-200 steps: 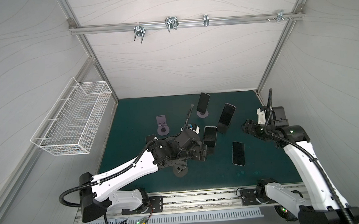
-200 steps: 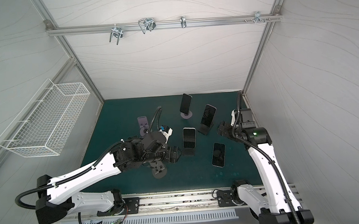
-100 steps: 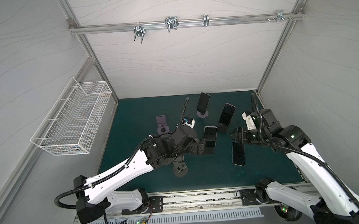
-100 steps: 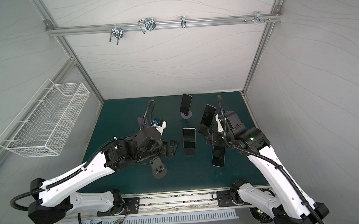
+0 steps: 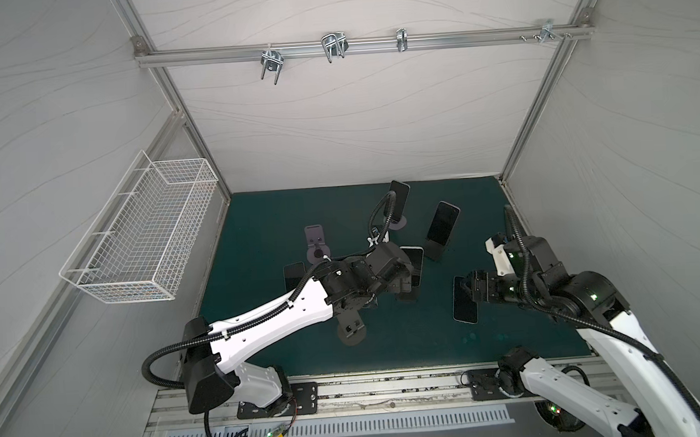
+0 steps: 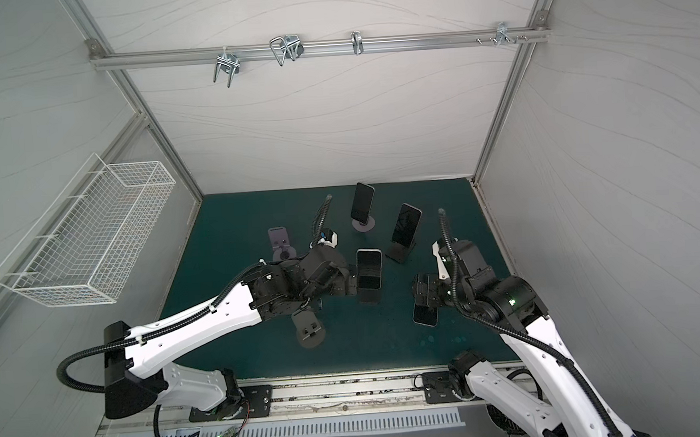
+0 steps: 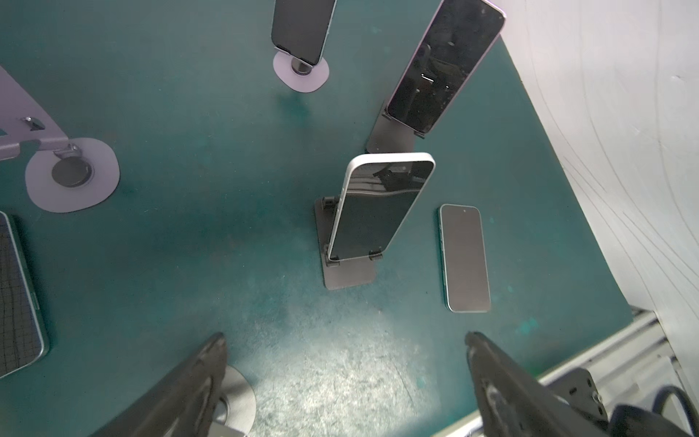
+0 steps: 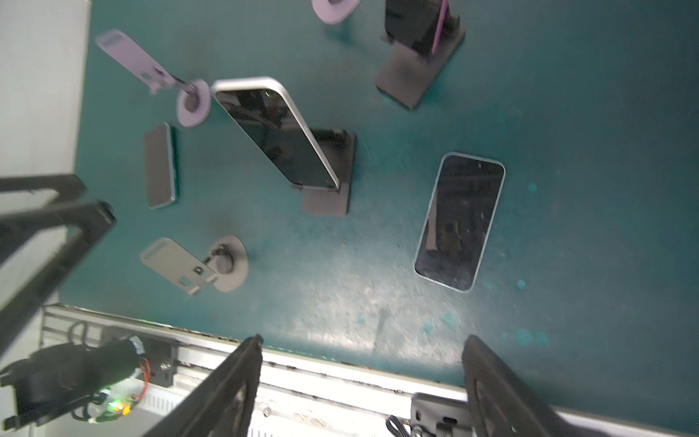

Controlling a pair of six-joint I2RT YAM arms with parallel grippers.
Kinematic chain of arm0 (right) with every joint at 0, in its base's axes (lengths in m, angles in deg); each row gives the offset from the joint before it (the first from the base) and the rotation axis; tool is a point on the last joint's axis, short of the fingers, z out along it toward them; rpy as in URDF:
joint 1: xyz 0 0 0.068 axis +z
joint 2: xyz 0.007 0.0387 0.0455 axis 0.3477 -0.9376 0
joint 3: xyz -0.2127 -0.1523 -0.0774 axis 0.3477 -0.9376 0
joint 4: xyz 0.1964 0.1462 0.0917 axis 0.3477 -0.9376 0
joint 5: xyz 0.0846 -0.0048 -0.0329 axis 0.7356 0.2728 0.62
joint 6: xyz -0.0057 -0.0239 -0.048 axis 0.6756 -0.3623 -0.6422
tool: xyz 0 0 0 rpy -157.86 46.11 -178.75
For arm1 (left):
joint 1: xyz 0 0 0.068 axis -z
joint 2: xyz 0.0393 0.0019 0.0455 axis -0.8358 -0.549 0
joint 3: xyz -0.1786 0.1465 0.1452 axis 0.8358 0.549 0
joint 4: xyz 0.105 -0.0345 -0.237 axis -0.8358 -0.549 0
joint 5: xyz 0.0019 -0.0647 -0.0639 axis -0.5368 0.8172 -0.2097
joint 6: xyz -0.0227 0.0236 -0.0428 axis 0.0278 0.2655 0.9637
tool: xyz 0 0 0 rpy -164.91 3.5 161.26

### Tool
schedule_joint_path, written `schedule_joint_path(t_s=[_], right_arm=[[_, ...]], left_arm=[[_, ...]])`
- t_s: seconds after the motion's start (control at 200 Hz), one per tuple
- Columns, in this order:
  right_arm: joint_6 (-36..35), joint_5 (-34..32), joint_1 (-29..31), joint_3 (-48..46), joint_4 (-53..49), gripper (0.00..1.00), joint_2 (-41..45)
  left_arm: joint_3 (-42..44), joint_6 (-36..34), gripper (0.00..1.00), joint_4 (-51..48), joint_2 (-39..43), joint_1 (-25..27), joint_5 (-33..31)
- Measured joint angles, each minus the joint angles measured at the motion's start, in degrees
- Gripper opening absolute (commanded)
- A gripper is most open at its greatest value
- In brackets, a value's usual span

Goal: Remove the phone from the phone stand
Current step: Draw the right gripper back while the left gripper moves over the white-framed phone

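A white-framed phone [image 7: 378, 208] leans on a dark stand [image 7: 350, 274] at mid-mat, also seen as the phone [image 6: 369, 268] in a top view and phone [image 8: 276, 136] in the right wrist view. My left gripper [image 7: 345, 340] is open and empty, hovering just left of that phone; in a top view the left gripper [image 6: 346, 284] nearly touches its edge. My right gripper [image 8: 363, 340] is open with nothing between its fingers. In a top view the right gripper [image 6: 421, 292] hangs over a flat phone [image 6: 424, 315].
Two more phones stand at the back: one [image 6: 362, 202] on a lilac round stand, one pink-edged [image 6: 406, 226] on a dark stand. An empty lilac stand [image 6: 281, 246] and an empty grey stand [image 6: 308, 328] sit left. Another phone [image 5: 294, 273] lies flat. A wire basket [image 5: 141, 236] hangs on the left wall.
My left gripper's jaws have spread wide and the arm has edged toward the middle phone. My right arm has swung in from the right wall and forward, over the flat phone.
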Motion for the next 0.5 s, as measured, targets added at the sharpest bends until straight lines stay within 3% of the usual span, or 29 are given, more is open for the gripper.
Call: schedule_joint_path(t_s=[0.5], right_arm=[[-0.11, 4.66, 0.00, -2.95, -0.42, 0.84, 2.84]], left_arm=[[1.05, 0.09, 0.99, 13.64, -8.35, 0.50, -1.01]])
